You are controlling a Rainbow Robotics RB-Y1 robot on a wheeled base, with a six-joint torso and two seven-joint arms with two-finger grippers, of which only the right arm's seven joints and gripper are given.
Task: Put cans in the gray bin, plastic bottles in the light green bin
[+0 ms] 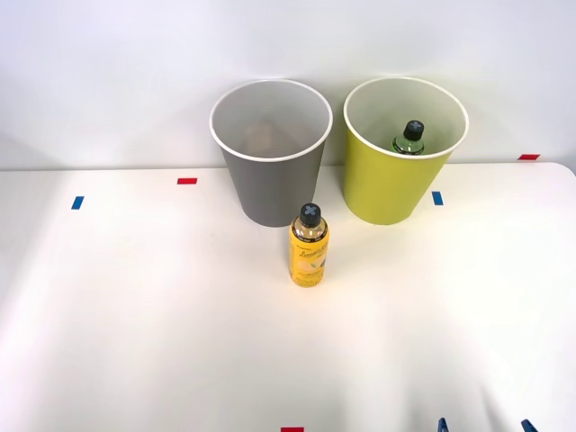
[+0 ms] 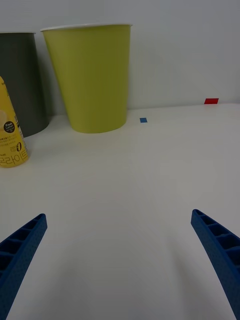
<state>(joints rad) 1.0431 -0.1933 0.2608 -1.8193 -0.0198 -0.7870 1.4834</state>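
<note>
The right gripper (image 2: 120,260) is hanging spread and empty, near and right of the yellow bottle (image 1: 309,247); approaching off-centre is risking toppling it, being tall and slim; the green plastic bottle (image 1: 410,138) is sitting inside the light green bin (image 1: 389,184); the gray bin (image 1: 274,184) is looking empty.

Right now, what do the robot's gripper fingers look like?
The right gripper has two bright blue fingers. Each one is a long wedge that narrows to a point, with ribbed little hollows along it like a ladder. Their blue tips also peek in from the front view's edge.
</note>
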